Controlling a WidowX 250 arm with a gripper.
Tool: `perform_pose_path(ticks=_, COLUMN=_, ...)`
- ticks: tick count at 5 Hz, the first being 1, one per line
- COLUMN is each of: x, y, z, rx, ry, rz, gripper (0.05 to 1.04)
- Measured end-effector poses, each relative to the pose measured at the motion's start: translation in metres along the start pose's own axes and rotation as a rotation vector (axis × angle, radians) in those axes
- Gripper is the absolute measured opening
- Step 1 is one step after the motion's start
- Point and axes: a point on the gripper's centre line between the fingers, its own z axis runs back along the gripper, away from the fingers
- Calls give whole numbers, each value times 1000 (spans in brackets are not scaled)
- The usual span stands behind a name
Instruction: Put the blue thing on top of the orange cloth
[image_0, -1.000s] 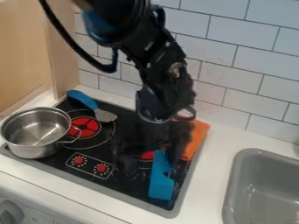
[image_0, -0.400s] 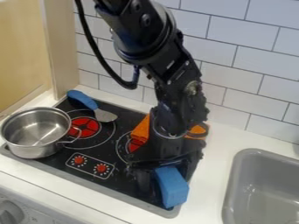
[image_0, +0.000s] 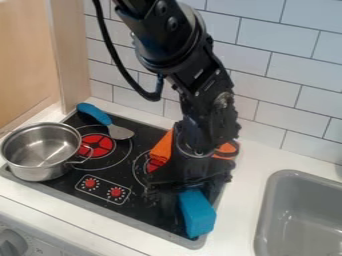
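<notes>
The black gripper (image_0: 187, 192) hangs low over the front right part of the stove and covers the back end of a blue block (image_0: 198, 217). The block's front end sticks out toward the camera, close to the stove's right front corner. Behind the gripper lies the orange cloth (image_0: 162, 149), showing on both sides of the arm, its middle hidden. Whether the gripper holds the block cannot be made out.
A steel pot (image_0: 41, 151) stands at the stove's left edge. Behind it lies a blue-handled utensil (image_0: 95, 114). A grey sink (image_0: 304, 215) is at the right, and a tiled wall (image_0: 287, 70) rises behind.
The arm has shifted right and toward the camera, uncovering the cloth's left part. The blue block has turned and moved slightly forward and right. Since the middle frame little has changed.
</notes>
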Motion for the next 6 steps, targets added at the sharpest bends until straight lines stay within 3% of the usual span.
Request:
perform_pose_path(ticks=1, x=1, y=0, z=0, rx=0, ry=-3, rz=4, gripper=568)
perform_pose_path(ticks=4, x=0, y=5, z=3, rx=1, ry=-17, rz=32, gripper=568)
perform_pose_path(ticks=6, x=10, y=10, z=23, rx=-13, ry=-37, rz=63, gripper=568)
